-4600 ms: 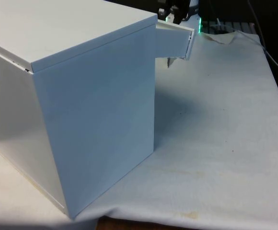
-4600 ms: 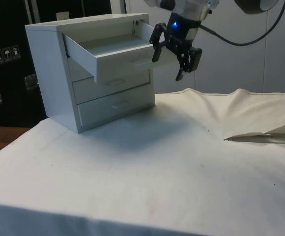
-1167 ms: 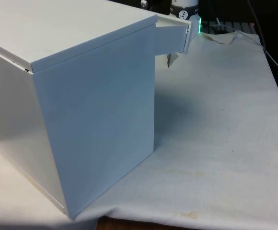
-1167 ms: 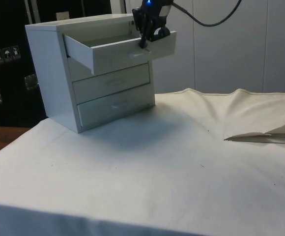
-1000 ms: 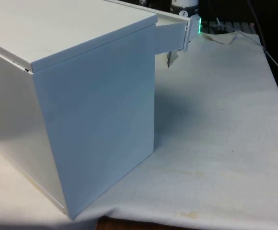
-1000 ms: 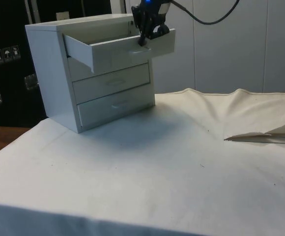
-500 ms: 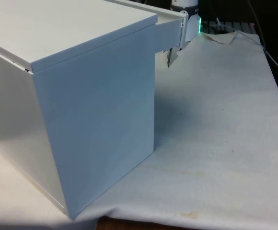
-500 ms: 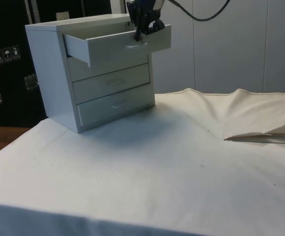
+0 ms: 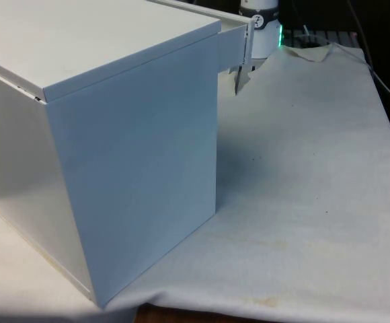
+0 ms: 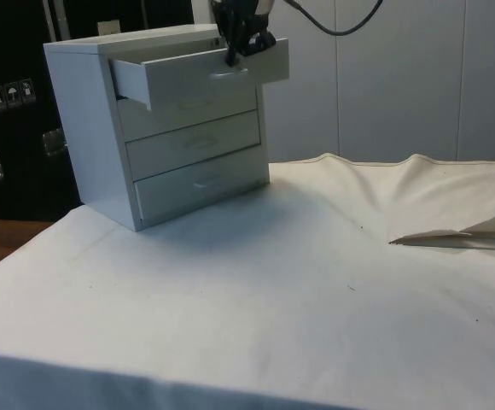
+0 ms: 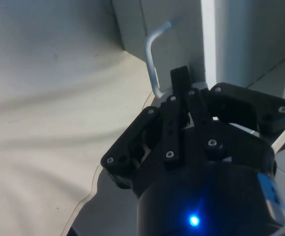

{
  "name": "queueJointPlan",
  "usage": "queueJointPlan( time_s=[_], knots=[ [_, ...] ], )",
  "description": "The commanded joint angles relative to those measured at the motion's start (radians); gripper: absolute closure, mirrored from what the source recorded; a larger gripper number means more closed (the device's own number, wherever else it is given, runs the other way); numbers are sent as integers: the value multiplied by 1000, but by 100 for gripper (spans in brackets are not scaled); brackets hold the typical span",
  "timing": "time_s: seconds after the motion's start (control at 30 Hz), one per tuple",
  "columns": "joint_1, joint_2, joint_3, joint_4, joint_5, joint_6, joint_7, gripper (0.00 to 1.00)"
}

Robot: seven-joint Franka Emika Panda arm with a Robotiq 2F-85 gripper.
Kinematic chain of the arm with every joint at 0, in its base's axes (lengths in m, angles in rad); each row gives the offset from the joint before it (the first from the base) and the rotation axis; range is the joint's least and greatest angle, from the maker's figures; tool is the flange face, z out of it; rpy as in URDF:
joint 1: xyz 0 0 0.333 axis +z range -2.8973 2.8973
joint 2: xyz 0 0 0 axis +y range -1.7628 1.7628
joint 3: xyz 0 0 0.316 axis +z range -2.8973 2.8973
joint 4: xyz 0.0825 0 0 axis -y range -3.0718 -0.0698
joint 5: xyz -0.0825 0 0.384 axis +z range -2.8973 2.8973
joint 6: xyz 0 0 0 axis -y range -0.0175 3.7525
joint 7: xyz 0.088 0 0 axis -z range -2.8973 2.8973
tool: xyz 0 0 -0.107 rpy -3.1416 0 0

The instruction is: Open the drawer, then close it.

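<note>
Gripper [image 10: 233, 58] — against top drawer [image 10: 192, 77] front

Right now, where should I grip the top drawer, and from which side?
Take its handle, the thin bar on the top drawer front. Come straight at that front, jaws above and below the bar: it runs level and stands off the panel, leaving a gap behind.

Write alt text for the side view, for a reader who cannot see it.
A white chest of drawers stands on a table under a white cloth, its top drawer partly pulled out. A black gripper sits at that drawer's front edge, above the handle; the three lower drawers are shut.
</note>
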Motion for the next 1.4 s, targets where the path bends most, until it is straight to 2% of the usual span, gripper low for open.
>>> queueJointPlan(
  time_s=[0.0,0.17,0.2,0.23,0.43,0.47,0.5,0.7,0.73,0.77,1.0,1.03,1.07,1.27,1.3,1.33,1.37],
  knots=[
    [-6,10,1,17,-22,0,9,100],
    [-7,26,-4,35,-30,4,14,100],
    [0,18,-4,21,-7,-1,1,100],
    [-7,29,-5,38,-31,5,14,100],
    [-7,47,-5,61,-36,5,21,100],
    [0,37,-6,46,-10,-1,5,100],
    [-6,52,-6,67,-37,5,23,100],
    [-5,77,-7,92,-37,5,30,100],
    [-1,68,-8,77,-12,-1,12,100],
    [-5,82,-6,97,-38,4,32,100],
    [-5,115,-5,128,-47,1,53,100],
    [-1,106,-7,112,-17,-1,29,100],
    [-5,118,-5,131,-49,1,56,100],
    [-4,143,-7,150,-74,3,93,100],
    [-1,134,-8,135,-50,-1,75,100],
    [-4,146,-7,153,-78,3,99,100],
    [-4,150,-7,155,-82,3,104,100]
  ],
)
